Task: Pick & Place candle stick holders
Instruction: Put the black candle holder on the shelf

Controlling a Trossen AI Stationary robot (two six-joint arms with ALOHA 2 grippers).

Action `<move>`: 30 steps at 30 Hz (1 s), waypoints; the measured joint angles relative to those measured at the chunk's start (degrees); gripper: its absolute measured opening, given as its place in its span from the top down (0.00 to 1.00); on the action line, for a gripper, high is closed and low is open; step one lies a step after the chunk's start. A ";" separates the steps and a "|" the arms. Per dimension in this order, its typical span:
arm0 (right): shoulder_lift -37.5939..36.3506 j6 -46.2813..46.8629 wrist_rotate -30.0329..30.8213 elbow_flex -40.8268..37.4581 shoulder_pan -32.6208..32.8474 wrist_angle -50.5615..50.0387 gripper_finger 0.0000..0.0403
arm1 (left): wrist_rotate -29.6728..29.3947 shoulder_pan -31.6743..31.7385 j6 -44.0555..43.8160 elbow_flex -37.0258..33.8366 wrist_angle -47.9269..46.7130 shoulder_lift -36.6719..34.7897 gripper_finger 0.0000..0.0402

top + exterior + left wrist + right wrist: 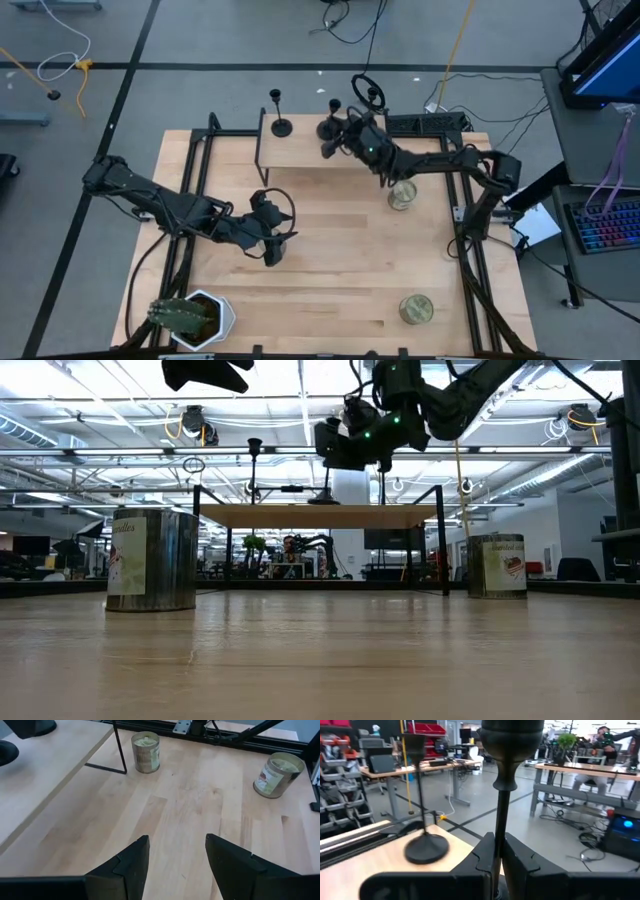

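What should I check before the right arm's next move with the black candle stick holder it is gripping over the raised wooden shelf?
1. Grip: right gripper shut on the thin stem of the held black candle stick holder: ok.
2. Held holder upright: ok, stem stands vertical in the right wrist view.
3. Base seated on the raised wooden shelf: cannot tell, base hidden.
4. Gap to the other black candle stick holders on the shelf: ok, apart.
5. Left gripper open, empty, over mid-table, away from the shelf: ok.

Candle stick holders: three visible, two point(281, 124) free-standing, one point(329, 128) at the right gripper point(333, 140). Cans: three point(403, 194) point(416, 309). Potted plant: one point(185, 317).
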 joint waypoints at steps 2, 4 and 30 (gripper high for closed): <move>0.47 0.19 -0.04 0.00 -0.76 0.11 0.97 | 0.00 0.00 0.26 0.00 0.00 0.00 0.50; 0.60 0.50 -0.09 0.00 -1.48 -0.19 0.97 | 0.00 0.00 0.24 0.00 0.00 0.00 0.50; 0.49 0.97 -7.89 -0.02 -5.38 -1.69 0.94 | -0.94 0.00 -1.21 0.00 0.07 -0.01 0.50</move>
